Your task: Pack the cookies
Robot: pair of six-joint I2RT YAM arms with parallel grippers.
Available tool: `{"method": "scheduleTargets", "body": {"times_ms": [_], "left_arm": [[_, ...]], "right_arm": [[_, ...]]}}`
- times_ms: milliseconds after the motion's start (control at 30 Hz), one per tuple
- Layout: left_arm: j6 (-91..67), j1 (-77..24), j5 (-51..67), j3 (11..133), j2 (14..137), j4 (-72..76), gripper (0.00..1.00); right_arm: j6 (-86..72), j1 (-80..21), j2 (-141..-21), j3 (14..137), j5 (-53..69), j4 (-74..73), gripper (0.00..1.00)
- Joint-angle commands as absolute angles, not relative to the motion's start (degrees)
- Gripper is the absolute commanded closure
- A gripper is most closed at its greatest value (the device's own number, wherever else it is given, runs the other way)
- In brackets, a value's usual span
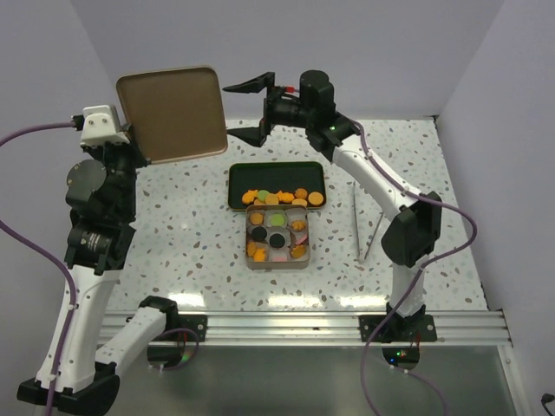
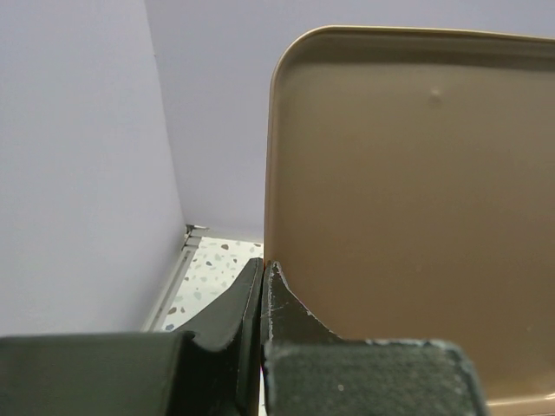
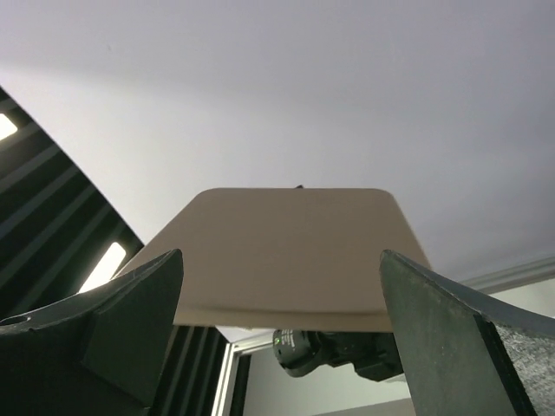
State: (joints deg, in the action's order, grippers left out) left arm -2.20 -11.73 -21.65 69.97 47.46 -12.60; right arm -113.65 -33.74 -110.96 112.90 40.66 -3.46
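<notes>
The cookies sit in two places: a row, mostly orange (image 1: 286,197), along the near edge of a dark green tray (image 1: 260,173), and several in the paper cups of the open tan tin (image 1: 277,237) just in front of it. My left gripper (image 1: 140,152) (image 2: 263,264) is shut on the edge of the tan tin lid (image 1: 173,113) (image 2: 408,191) and holds it high, tilted. My right gripper (image 1: 229,110) (image 3: 279,252) is open wide at the lid's right edge (image 3: 286,251), with its fingers spread along that edge, not touching it.
Metal tongs (image 1: 364,225) lie on the speckled table to the right of the tin, beside the right arm's elbow (image 1: 412,230). Grey walls close in the back and both sides.
</notes>
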Motion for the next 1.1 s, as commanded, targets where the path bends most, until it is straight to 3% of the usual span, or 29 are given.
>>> {"method": "scheduleTargets", "body": {"times_ms": [0,267,467,800,1067], "left_arm": [[-0.27,-12.04,-20.74,71.54,46.84,-6.51,1.00],[4.04,-12.04,-22.67,69.87,46.85,-5.36,1.00],[11.06,-12.04,-25.57,69.87,47.72,-3.87,1.00],[17.84,-12.13,-27.07,71.46,50.18,-0.97,1.00],[21.44,-13.62,-28.83,70.93,50.62,3.16,1.00]], "right_arm": [[-120.67,-35.41,-112.23,117.41,42.36,-3.34,0.02],[-120.51,-36.21,-114.87,121.20,45.86,-3.77,0.05],[-112.68,-36.12,-118.83,128.49,54.22,-14.67,0.06],[-107.40,-36.39,-118.83,125.95,62.31,-18.98,0.06],[-113.46,-37.53,-119.71,126.03,62.23,-13.10,0.05]]}}
